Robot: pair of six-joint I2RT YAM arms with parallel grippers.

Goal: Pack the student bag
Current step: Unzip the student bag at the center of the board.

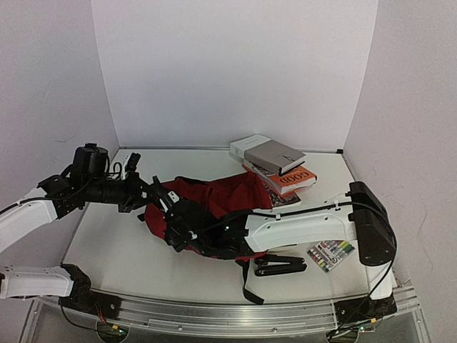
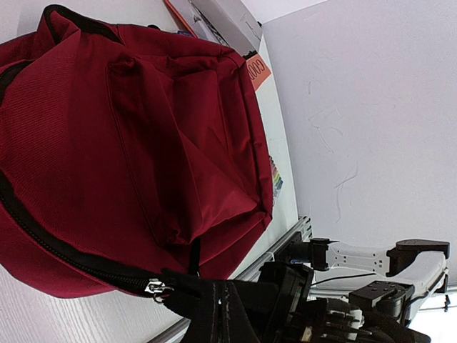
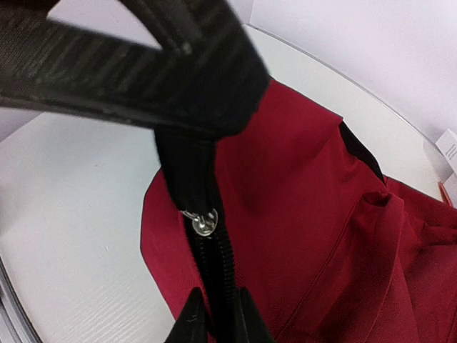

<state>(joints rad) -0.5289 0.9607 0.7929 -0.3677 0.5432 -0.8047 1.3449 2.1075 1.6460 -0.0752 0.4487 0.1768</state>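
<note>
1. White-walled booth; white worktop (image 1: 107, 243) is carrying everything.
2. Student bag (image 1: 221, 196) is lying mid-worktop, with books (image 1: 275, 164) waiting behind it.
3. Left pincer (image 1: 160, 196), closed, is apparently steadying the bag's left edge; its hold is hidden.
4. Right pincer (image 3: 218, 325), narrow, is pinching the zipper (image 3: 214, 264), seemingly to open it.

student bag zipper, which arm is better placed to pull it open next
Right. The right gripper straddles the zipper track beside the silver pull. The left gripper is shut at the edge of the student bag, so it is probably better for steadying it.
</note>
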